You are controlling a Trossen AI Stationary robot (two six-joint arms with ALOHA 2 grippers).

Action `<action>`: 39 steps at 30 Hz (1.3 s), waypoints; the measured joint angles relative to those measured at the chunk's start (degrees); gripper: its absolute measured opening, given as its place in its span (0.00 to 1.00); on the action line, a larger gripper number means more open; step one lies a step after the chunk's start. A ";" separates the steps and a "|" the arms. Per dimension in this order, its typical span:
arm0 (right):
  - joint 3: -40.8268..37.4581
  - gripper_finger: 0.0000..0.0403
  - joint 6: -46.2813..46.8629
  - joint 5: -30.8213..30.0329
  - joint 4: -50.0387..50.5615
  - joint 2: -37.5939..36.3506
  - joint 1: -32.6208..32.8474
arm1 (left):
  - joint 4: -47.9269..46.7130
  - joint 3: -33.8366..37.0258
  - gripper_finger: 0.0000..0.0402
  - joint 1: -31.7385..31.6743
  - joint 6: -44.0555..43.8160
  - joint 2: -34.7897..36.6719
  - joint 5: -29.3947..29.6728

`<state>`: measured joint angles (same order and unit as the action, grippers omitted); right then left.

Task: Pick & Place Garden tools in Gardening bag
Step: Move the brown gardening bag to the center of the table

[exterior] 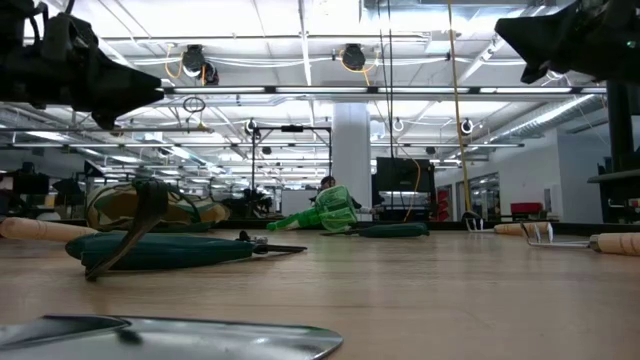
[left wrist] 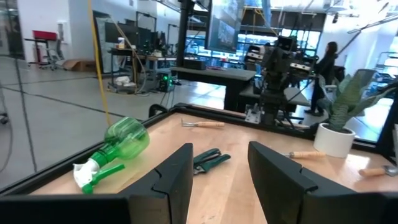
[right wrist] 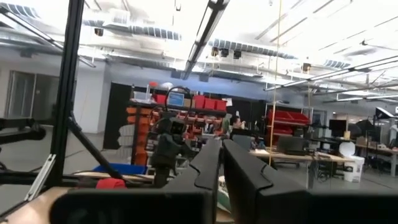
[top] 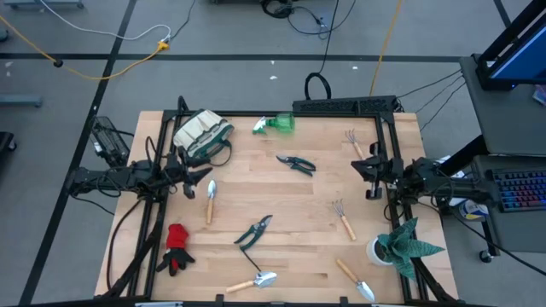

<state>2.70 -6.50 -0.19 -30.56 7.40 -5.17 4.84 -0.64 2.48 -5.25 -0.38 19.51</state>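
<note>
Left tool (top: pixel 207 173) is hovering at the left edge of the light wooden desk (top: pixel 307 192), just beside the cream-and-green fabric gardening bag (top: pixel 202 133), its two dark fingers (left wrist: pixel 177 180) standing apart with nothing between them. Right tool (top: pixel 358 165) is waiting at the desk's right edge, its fingers (right wrist: pixel 208 168) nearly together and gripping nothing.

Garden tools are lying scattered over the desk: a green plastic spray bottle (top: pixel 275 124) on its side near the far edge, black pruning shears (top: pixel 295 163) in the middle, a second pair of dark shears (top: pixel 254 231) nearer the front, a wooden-handled silver trowel (top: pixel 210 200) close to the left tool, two more trowels (top: pixel 254 280) (top: pixel 355 280) at the front edge, two small wooden-handled fork-rakes (top: pixel 352 140) (top: pixel 342 218) on the right side, and a red glove (top: pixel 177 245) at the front left. None of them is sitting in the bag. A spiky green plant in a white pot (top: pixel 401 245) is standing at the front right corner
</note>
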 joint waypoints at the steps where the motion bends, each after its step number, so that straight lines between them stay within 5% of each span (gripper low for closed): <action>1: 0.00 0.07 -0.06 -0.02 -1.29 0.96 0.00 | 0.03 -0.01 0.40 0.00 -0.01 0.00 0.25; 11: 0.00 0.23 -3.46 -0.10 -17.53 12.35 0.00 | -0.23 -3.42 0.40 -0.85 0.01 0.00 1.44; 18: -0.02 0.25 -7.06 -0.24 -28.06 20.36 -0.02 | -6.21 -6.02 0.40 -2.67 -6.53 -1.56 1.50; 23: 0.47 0.23 -8.17 -1.44 -34.97 25.50 -0.25 | -6.90 -8.08 0.39 -4.28 -9.57 -7.19 1.46; 29: 3.23 0.22 -7.64 -11.59 -34.51 31.41 -1.58 | -6.85 -13.94 0.40 -6.21 -7.95 -16.57 -0.02; 39: 9.13 0.22 -4.04 -11.86 -34.52 40.87 -4.43 | -19.89 -26.87 0.40 -10.48 -4.10 -30.28 2.16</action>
<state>11.83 -10.55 -12.05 -65.09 48.27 -9.60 -15.05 -27.51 -8.00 -9.35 -30.66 21.67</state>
